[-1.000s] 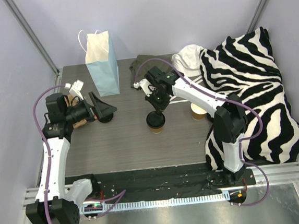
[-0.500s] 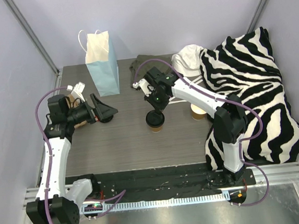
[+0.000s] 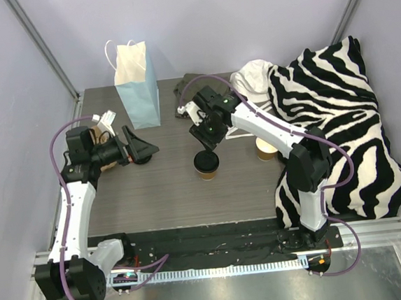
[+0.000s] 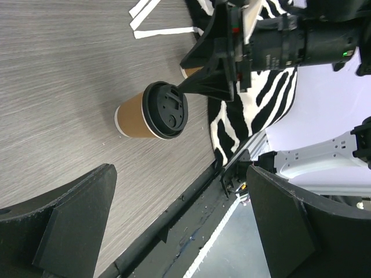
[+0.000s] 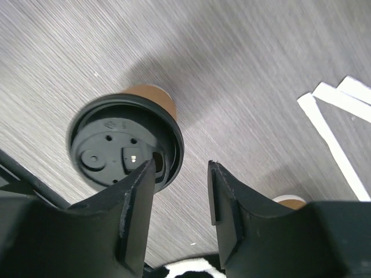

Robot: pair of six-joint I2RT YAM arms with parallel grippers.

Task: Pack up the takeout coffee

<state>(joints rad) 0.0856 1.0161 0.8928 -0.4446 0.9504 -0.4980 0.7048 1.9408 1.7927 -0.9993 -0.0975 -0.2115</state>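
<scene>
- The coffee cup (image 3: 206, 163) stands upright with its black lid on, out in the middle of the desk (image 3: 155, 192) and well apart from the blue paper bag (image 3: 141, 92) at the back.
- The right end effector (image 5: 178, 174) hovers just above the cup. Its jaws are partly apart with nothing between them, and the lid sits off to one side under one finger, not in the gap.
- The left end effector (image 4: 179, 174) is spread wide and empty, pointing across at the cup.
- Biggest risk imo: the right one drops or closes while it's off-centre like that. A finger would land on the lid rim and tip the cup or pop the lid.
- There's also a second cup with no lid (image 3: 264, 148) over by the zebra blanket (image 3: 337, 110), so grabbing that one would be the wrong pick.
- The bag looks tall, narrow and light, so a cup that bumps its edge on the way in could knock it over.
- The surface is grey wood-grain laminate, smooth-looking, so I'd guess a nudged cup slides. A few white paper strips (image 5: 333, 124) are lying on it.
- The room is a small booth with plain pale lilac walls (image 3: 245, 20), and the blanket is heaped in the right corner.
</scene>
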